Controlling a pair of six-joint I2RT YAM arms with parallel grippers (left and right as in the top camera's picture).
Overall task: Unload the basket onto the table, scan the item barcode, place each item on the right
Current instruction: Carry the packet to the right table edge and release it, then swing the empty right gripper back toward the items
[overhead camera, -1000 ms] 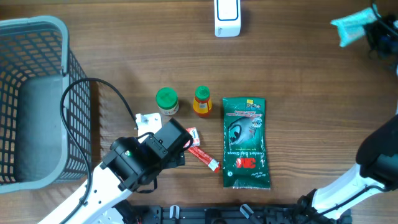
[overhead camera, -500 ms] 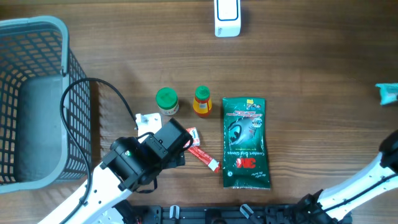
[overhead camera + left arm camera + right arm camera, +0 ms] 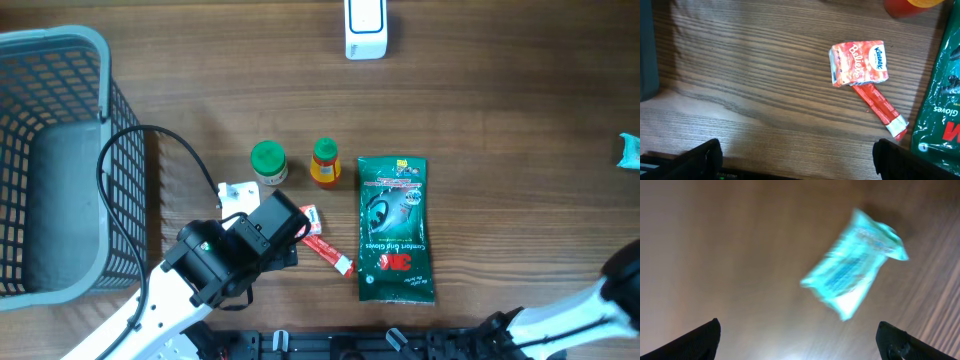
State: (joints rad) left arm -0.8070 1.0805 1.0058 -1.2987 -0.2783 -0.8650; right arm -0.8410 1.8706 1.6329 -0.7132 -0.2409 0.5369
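Teal packet (image 3: 854,262) dropped, whole at right wrist, clipped overhead, left pincer (image 3: 796,152) and right pincer (image 3: 797,332) apart

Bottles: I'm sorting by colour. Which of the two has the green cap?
The left bottle, nearer the basket; the right bottle, beside the green packet, is green-capped too.

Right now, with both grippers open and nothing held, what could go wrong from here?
1. The teal packet lies at the far right border of the overhead view, apart from the other items, and looks blurred under the right gripper; it may be awkward to reach.
2. The tissue pack sits against the red sachet close to the left gripper, so a grasp there might catch or drag both.
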